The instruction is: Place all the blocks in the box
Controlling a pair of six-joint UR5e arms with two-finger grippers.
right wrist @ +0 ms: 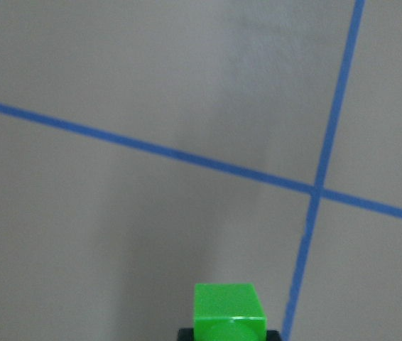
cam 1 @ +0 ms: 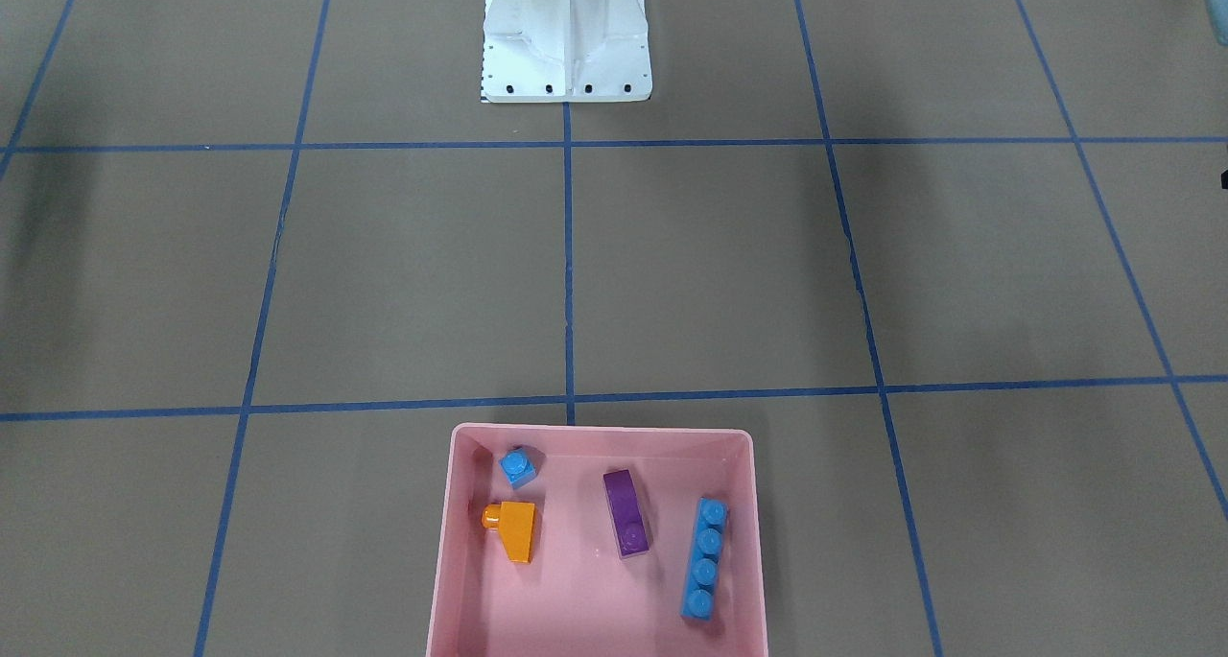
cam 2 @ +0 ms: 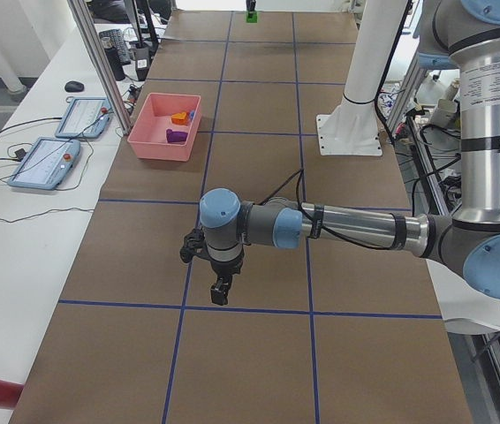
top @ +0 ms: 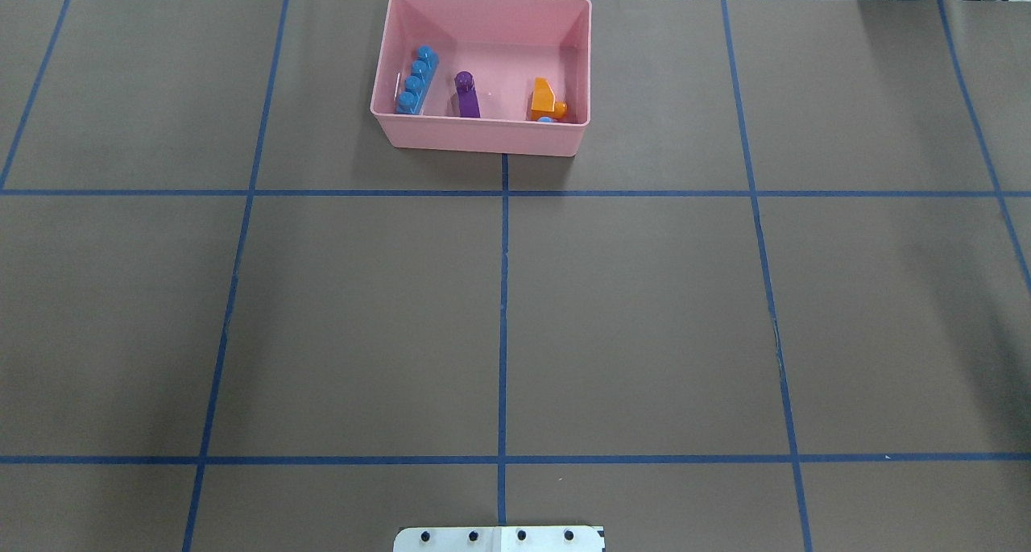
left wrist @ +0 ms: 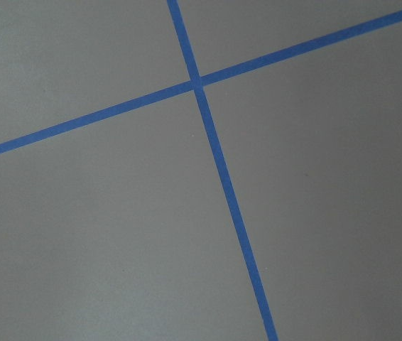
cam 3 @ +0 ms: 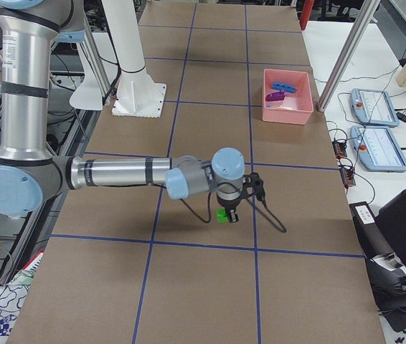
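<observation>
**A:** What is seen nearest the robot?

**B:** The white base (top: 499, 538) is seen at the near edge of the table (top: 644, 318), on the centre tape line (top: 503, 334).

**A:** How are the grippers found?

**B:** The right gripper (cam 3: 226, 216) is pointed down, well above the table, well out toward the robot's right end. The green block (right wrist: 228, 310) is pinched at its tips. The block is held clear of the surface. The left gripper (cam 2: 220, 290) is pointed down over the opposite end, near a crossing of tape lines. It is shown only from the side, so whether its jaws are apart or together cannot be told.

**A:** And farther out?

**B:** The box (top: 483, 137) is set at the far edge, astride the centre line. Four blocks are laid in it. The tiny blue block (cam 1: 518, 466) is tucked by the near wall, in the corner on the robot's right. The orange block (cam 1: 515, 530) is laid on its side just beyond it. The purple block (cam 1: 626, 513) is placed about the middle. The long blue block (cam 1: 705, 558) is laid studs up along the wall on the robot's left.
</observation>
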